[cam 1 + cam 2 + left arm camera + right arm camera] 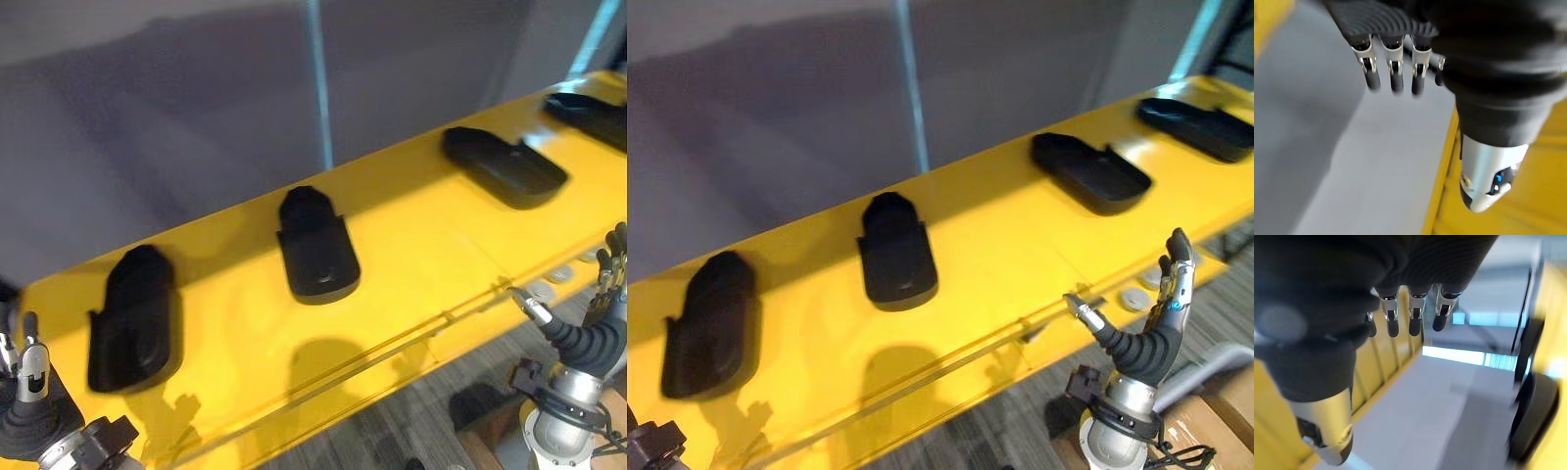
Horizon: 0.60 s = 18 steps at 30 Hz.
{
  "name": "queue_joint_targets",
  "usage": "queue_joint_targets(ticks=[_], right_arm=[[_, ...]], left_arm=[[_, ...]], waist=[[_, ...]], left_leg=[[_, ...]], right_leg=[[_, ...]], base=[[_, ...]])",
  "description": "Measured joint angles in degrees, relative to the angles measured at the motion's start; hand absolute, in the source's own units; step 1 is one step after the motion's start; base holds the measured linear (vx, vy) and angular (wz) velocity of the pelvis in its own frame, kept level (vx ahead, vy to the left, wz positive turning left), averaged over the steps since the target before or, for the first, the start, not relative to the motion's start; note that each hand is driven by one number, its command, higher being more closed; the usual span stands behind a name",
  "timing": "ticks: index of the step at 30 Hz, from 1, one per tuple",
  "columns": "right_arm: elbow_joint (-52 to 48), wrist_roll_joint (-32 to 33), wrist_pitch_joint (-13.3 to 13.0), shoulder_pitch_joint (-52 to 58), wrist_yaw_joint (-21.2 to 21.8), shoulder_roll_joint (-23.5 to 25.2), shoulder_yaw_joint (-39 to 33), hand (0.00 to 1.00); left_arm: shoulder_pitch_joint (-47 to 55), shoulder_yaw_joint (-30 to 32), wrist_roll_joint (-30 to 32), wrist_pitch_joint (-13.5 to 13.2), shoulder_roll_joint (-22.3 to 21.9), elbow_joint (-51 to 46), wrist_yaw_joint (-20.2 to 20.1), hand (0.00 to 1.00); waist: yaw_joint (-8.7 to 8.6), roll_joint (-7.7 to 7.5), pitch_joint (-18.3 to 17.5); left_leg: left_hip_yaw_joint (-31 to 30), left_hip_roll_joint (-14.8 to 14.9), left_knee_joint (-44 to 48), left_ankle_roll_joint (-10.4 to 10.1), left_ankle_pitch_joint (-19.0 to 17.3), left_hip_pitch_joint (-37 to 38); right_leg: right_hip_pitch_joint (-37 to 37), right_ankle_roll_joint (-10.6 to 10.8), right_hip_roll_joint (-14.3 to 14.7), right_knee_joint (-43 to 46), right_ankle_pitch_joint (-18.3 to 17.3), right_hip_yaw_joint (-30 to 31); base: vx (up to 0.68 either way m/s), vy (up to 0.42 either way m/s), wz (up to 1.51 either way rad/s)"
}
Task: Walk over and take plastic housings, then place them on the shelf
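4 black plastic housings [315, 250] lie flat in a row on the yellow shelf [421, 245], well apart from each other. The left hand [27, 411] is at the shelf's front edge, the right hand [1151, 338] raised beside this edge. Both hands have straight fingers and are empty.
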Motion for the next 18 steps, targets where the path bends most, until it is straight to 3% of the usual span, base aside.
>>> queue_joint_targets(ticks=[2,3,5,6,8,9,10,11,12,13,14,15,16,17,18], right_arm=[[1.33,0.58,0.33,1.3,0.25,0.76,-1.89,0.0],[1.66,1.66,0.3,1.88,1.07,0.85,-3.43,0.0],[1.97,1.81,-0.34,2.14,1.95,1.09,-5.91,0.0],[2.01,1.81,-0.63,2.02,2.2,1.18,-6.92,0.0],[2.03,1.73,-1.0,2.14,2.14,1.21,-7.88,0.0],[2.03,1.5,-0.96,2.24,2.17,1.2,-7.78,0.0],[2.7,0.27,-0.77,2.06,1.97,1.0,-7.05,0.0],[3.5,-0.05,-0.76,0.99,1.75,0.68,-6.94,0.0],[4.34,-0.21,-0.67,0.39,1.19,0.65,-7.22,0.0],[4.74,-0.32,-0.73,0.5,1.24,0.38,-8.02,0.0],[5.52,-0.03,-0.81,0.42,1.38,0.18,-8.67,0.0],[7.99,2.18,-0.79,0.39,2.47,-0.53,-9.45,0.0],[10.64,6.92,0.69,0.42,5.81,-1.42,-9.92,0.0],[12.28,8.72,1.33,0.43,7.3,-1.71,-10.06,0.0],[16.3,11.99,3.55,0.15,10.8,-2.08,-10.45,0.0]], left_arm=[[-3.24,-2.5,3.11,0.61,0.67,2.71,2.09,0.0],[-5.19,-3.03,6.14,1.41,1.62,4.43,5.4,0.0],[-8.27,-2.72,8.73,2.1,3.33,7.69,9.77,0.0],[-9.78,-2.05,9.35,2.27,3.85,8.37,11.13,0.0],[-12.75,-0.29,9.92,2.27,4.33,9.34,13.1,0.0],[-12.52,-0.22,9.92,2.19,4.01,9.21,13.52,0.0],[-12.36,0.53,10.07,1.04,3.86,9.12,13.91,0.0],[-12.57,0.93,10.81,0.72,3.9,8.95,13.85,0.0],[-13.04,1.81,12.57,0.23,5.17,9.06,13.64,0.0],[-12.34,2.13,13.43,0.15,5.34,9.3,13.7,0.0],[-11.81,2.33,13.42,-0.02,5.28,9.33,13.65,0.0],[-10.99,3.52,13.23,-0.11,5.25,9.37,12.54,0.0],[-9.87,5.12,10.19,0.62,5.6,9.72,8.75,0.0],[-9.46,5.8,8.29,1.09,6.07,10.55,6.98,0.0],[-9.12,6.12,5.52,4.17,6.81,14.24,3.36,0.0]], waist=[[-1.07,-1.07,-0.31],[-1.37,-1.56,-0.59],[-3.0,-1.52,-0.69],[-3.28,-1.53,-0.7],[-3.84,-2.0,-0.41],[-3.76,-2.21,-0.51],[-3.24,-3.24,-0.7],[-2.44,-1.9,-1.6],[-1.41,-2.23,-1.92],[-2.61,-2.31,-1.95],[-3.15,-2.24,-2.0],[-3.36,-2.09,-2.82],[-2.45,-2.52,-4.64],[-1.94,-3.36,-5.69],[-1.66,-3.16,-6.68]], left_leg=[[4.21,0.16,-0.12,1.52,-2.58,4.03],[8.28,0.09,-0.44,2.52,-3.93,6.28],[14.28,0.17,-1.64,3.49,-3.86,7.22],[17.16,0.51,-3.3,4.09,-3.55,7.56],[23.2,-0.5,-6.74,4.59,-3.76,10.47],[24.52,-0.88,-5.99,4.71,-3.69,10.93],[24.72,-2.1,-4.22,6.48,-4.77,9.84],[23.36,-1.62,-6.0,7.49,-4.9,8.55],[27.66,-0.58,-6.59,6.76,-3.71,7.92],[28.66,-0.48,-6.93,6.33,-3.1,8.07],[29.45,-0.29,-7.59,6.15,-2.64,8.64],[31.47,0.26,-8.7,5.28,-1.97,9.6],[34.65,0.53,-9.63,4.3,-1.42,9.95],[35.88,0.54,-9.62,3.96,-1.23,10.01],[36.54,1.5,-9.75,3.18,-0.53,9.12]], right_leg=[[-0.19,-0.07,1.41,-0.04,2.4,1.05],[-1.43,-0.65,2.15,0.45,4.41,-0.86],[-2.62,-4.51,2.37,-3.58,11.97,-9.0],[-4.2,-6.5,2.54,-3.04,13.1,-13.28],[-8.83,-11.0,1.15,17.38,-0.8,-25.15],[-8.58,-10.99,0.74,18.12,-1.1,-27.38],[-6.5,-8.38,2.74,10.62,2.67,-28.26],[-5.93,-8.49,4.76,5.81,4.91,-26.99],[-8.55,-13.02,4.13,12.95,0.6,-28.86],[-9.33,-13.36,1.33,23.22,-5.74,-31.12],[-8.47,-12.34,-0.45,26.97,-8.25,-31.95],[-5.43,-9.65,-3.35,28.46,-11.52,-33.38],[-2.77,-7.0,-5.48,25.38,-13.48,-33.92],[-1.33,-5.69,-5.95,21.51,-13.41,-33.89],[1.42,-3.21,-3.23,12.16,-13.44,-33.95]], base=[[-0.04,0.301,-1.9],[-0.09,0.235,-2.02],[-0.12,0.185,-1.75],[-0.15,0.121,-1.35],[-0.13,0.101,-1.37],[-0.13,0.056,-1.51],[-0.15,0.018,-1.43],[-0.29,-0.007,-1.98],[-0.23,-0.041,-1.38],[-0.19,-0.037,-1.12],[-0.03,-0.049,-0.64],[0.02,-0.085,-1.0],[0.05,-0.119,-1.16],[0.18,-0.303,-1.16],[0.21,-0.376,-0.87]])
